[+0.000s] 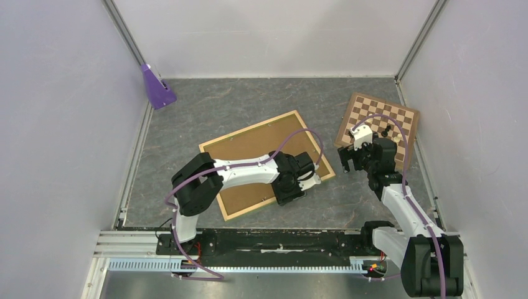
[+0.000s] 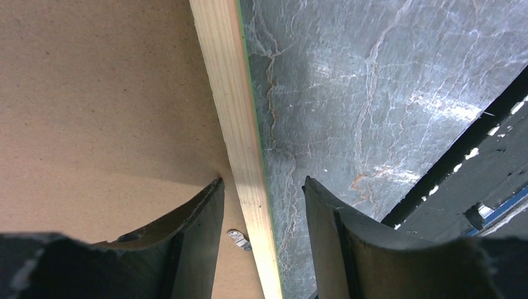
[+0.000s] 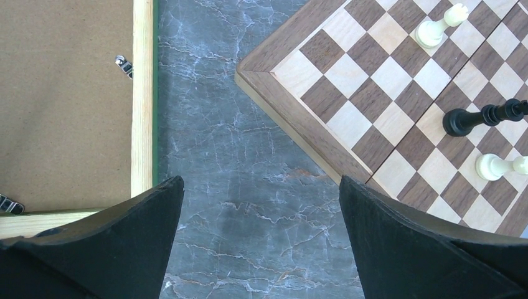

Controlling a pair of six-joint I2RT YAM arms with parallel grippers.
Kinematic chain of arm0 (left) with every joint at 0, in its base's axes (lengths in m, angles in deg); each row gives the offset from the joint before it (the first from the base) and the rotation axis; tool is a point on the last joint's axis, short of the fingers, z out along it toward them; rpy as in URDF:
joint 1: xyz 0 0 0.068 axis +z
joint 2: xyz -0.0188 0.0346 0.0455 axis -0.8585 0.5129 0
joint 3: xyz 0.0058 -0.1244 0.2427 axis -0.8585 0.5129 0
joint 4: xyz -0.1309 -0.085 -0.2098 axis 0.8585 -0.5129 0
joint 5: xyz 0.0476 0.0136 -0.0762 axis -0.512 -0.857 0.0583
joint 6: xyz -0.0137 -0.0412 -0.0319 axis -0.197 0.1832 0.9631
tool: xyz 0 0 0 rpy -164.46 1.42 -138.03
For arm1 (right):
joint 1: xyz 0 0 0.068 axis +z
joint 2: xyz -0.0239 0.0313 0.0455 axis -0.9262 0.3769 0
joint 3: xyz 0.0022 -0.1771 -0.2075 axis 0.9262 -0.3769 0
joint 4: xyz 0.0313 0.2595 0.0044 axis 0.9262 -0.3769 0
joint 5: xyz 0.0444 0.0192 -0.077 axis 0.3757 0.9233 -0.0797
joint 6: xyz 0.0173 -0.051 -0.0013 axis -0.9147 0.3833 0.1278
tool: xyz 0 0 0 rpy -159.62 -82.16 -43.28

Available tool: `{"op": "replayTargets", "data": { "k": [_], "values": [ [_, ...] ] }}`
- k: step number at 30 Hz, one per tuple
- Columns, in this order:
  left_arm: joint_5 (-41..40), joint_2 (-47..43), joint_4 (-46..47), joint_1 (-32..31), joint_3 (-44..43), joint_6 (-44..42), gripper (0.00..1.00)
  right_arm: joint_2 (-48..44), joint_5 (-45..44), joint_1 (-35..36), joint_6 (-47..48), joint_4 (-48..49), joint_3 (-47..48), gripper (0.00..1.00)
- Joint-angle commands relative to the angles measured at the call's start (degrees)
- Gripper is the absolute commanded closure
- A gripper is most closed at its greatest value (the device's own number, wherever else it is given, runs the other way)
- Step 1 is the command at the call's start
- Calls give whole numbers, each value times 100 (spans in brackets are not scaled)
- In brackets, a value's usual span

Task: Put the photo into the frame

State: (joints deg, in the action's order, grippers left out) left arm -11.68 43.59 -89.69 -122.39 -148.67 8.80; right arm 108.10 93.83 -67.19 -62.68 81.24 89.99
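Left gripper first: we see it low over the frame, near the middle of the frame's front edge, with its jaws apart and straddling one of the pale wood rails. One finger sits over the brown hardboard panel inside the frame, and the other is out over the grey marbled surface. There's a gap on both sides of the rail, so nothing is pinched or held as far as we can tell. A little metal tab sits on the panel just inside the rail, right between the fingers.

The frame itself lies flat in the middle of the surface, back face up and turned at an angle, with the brown panel filling it. A thin green line runs along the outer edge of the rail where the front face peeks out.

Over on the right, the right gripper is spread wide and holding nothing. It hangs above the bare strip of surface between the frame's corner and the chessboard. On the board we can spot a white pawn standing up, a black piece also upright and another white piece standing beside it.

A purple wedge-shaped thing sits in the far left corner, well apart from everything else.
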Motion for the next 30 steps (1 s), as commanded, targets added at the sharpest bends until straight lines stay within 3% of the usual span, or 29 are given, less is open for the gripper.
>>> {"op": "replayTargets", "data": {
  "k": [1, 6, 8, 16, 21, 30],
  "values": [
    [139, 63, 203, -20, 75, 217, 45, -24, 112, -32, -64, 82, 6, 3],
    [186, 57, 230, -14, 145, 223, 51, -26, 123, -34, -64, 76, 15, 3],
    [227, 62, 243, -16, 190, 200, 61, -71, 127, -32, -59, 67, 7, 3],
    [343, -50, 141, -5, 82, 157, 76, -229, 148, -32, -22, 67, 47, 2],
    [429, -114, -80, 27, -91, -66, 98, -382, 483, -33, 185, -189, 156, 2],
    [918, -148, -981, 409, -1097, -556, 98, -834, 1415, -32, 1096, -687, 496, 3]
  ]
}}
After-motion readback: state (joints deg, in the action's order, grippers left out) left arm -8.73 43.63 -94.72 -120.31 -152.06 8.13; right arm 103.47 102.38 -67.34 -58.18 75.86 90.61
